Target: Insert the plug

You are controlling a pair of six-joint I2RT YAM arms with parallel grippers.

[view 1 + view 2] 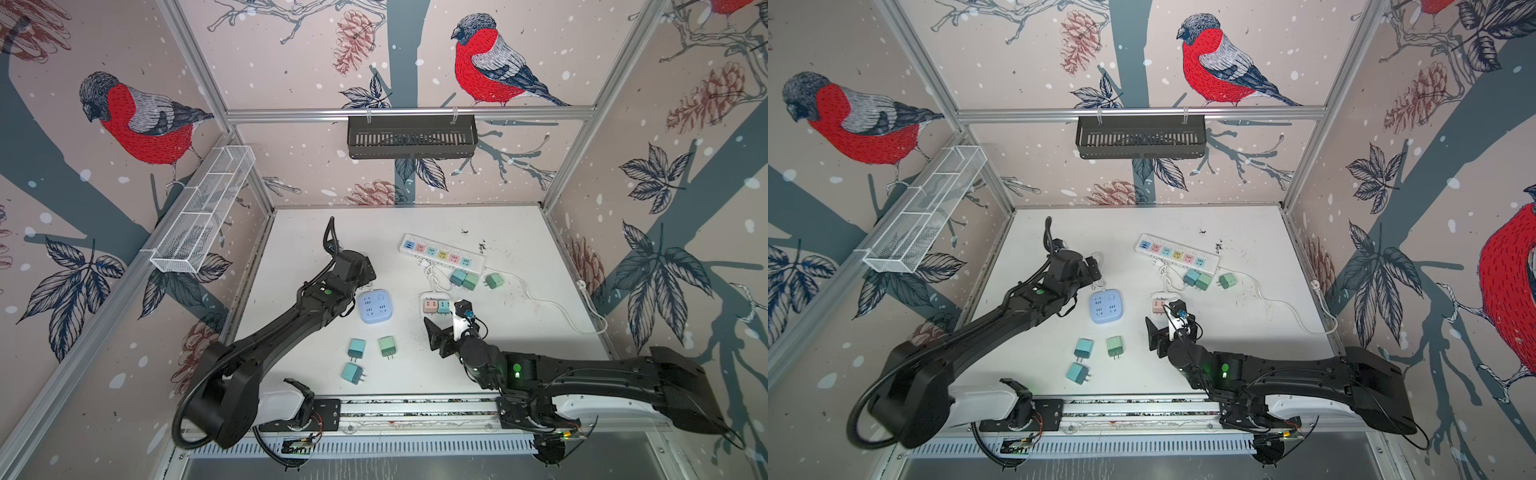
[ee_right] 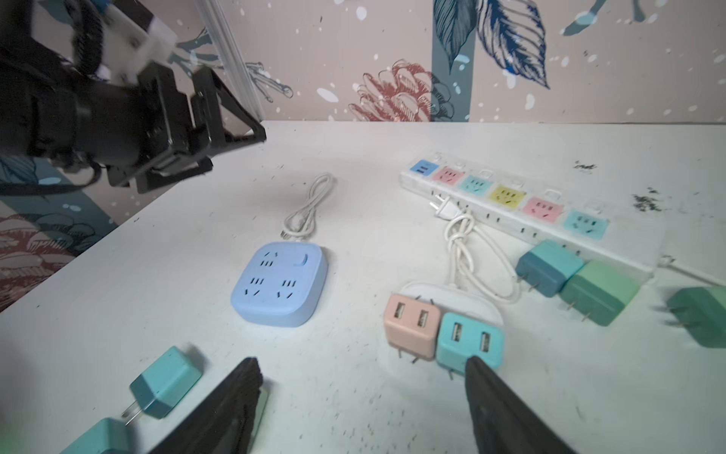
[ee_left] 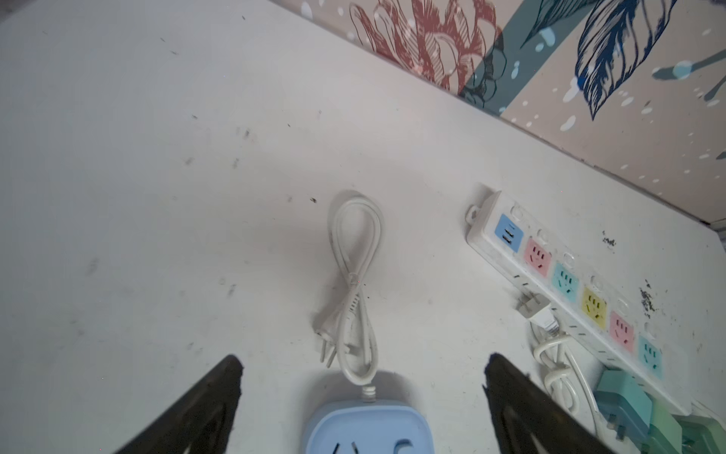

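Note:
A light-blue square socket box lies mid-table with its white cord and plug coiled behind it. My left gripper hangs wide open above the box's far edge and holds nothing. A pink plug and a cyan plug stand on a small white socket base, their pins partly showing. My right gripper is open just in front of them, over bare table, with one fingertip in front of the cyan plug.
A white power strip with coloured outlets lies at the back, and its cord trails right. Three loose plugs sit beside the strip. Three more lie near the front. A wire basket and a black shelf hang on the walls.

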